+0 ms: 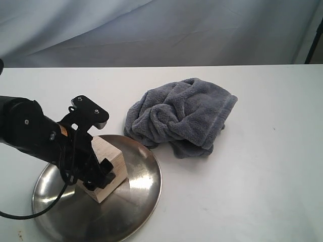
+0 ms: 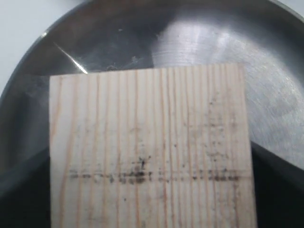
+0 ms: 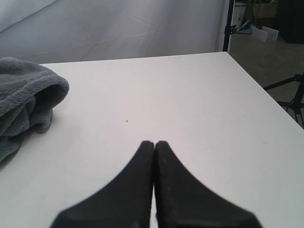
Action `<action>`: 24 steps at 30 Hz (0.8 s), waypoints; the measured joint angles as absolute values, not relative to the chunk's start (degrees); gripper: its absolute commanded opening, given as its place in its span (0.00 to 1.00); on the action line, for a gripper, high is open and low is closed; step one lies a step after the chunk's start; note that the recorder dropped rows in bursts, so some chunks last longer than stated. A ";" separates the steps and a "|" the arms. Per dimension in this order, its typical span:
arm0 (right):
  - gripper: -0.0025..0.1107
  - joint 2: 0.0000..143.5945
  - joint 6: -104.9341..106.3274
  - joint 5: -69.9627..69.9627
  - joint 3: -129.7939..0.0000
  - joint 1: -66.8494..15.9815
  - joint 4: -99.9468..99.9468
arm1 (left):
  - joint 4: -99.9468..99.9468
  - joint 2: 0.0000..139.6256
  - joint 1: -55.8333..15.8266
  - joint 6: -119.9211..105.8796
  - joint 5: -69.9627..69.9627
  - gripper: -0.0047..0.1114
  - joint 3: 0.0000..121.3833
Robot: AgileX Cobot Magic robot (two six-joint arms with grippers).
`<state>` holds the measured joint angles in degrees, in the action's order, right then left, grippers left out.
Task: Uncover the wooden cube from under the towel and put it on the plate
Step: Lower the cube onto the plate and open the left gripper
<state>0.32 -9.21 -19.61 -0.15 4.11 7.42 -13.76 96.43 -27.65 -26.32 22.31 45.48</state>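
Table [image 1: 262, 191]: white, carries everything, runs from the grey backdrop [image 1: 151, 30] at the top of the exterior frame down to the bottom edge.

Plate [image 1: 144, 199]: round, shiny steel, sits at lower left of the exterior frame, partly hidden by the left arm [image 1: 30, 133]. Shows in the left wrist view as a brushed, reflective dish [image 2: 213, 42] behind the block.

Towel [image 1: 186, 116]: grey-blue, fluffy, lies bunched in a heap at centre, slightly right, just beside the plate's upper right rim. Covers nothing visible. Shows one rolled edge in the right wrist view [image 3: 23, 95].

Left arm: black, reaches in from the left edge and angles down over the plate.

Wooden cube [image 1: 112, 160]: pale, grained, uncovered, tilted on one edge over the plate's middle, well clear of the towel. Fills most of the left wrist view [image 2: 152, 142], with dark smudges across the grain. Cannot tell whether it rests fully on the metal.

Left jaws: closed on the wooden cube, black fingers [image 1: 106, 170] pressed against its opposite faces.

Right jaws: pressed tip to tip, two black fingers [image 3: 123, 194] above bare table, apart from the towel.
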 measured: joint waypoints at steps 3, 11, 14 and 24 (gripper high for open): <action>0.02 0.32 -9.21 -19.61 -0.15 4.11 7.42 | -13.76 96.43 -27.65 -26.32 22.23 0.28 45.48; 0.02 0.32 -9.21 -19.61 -0.15 4.11 7.42 | -13.98 96.53 -27.65 -26.32 29.16 0.94 45.87; 0.02 0.32 -9.21 -19.61 -0.15 4.11 7.42 | -13.98 96.90 -27.65 -26.28 34.69 0.94 48.48; 0.02 0.32 -9.21 -19.61 -0.15 4.11 7.42 | -13.72 96.63 -27.65 -20.23 48.60 0.94 60.85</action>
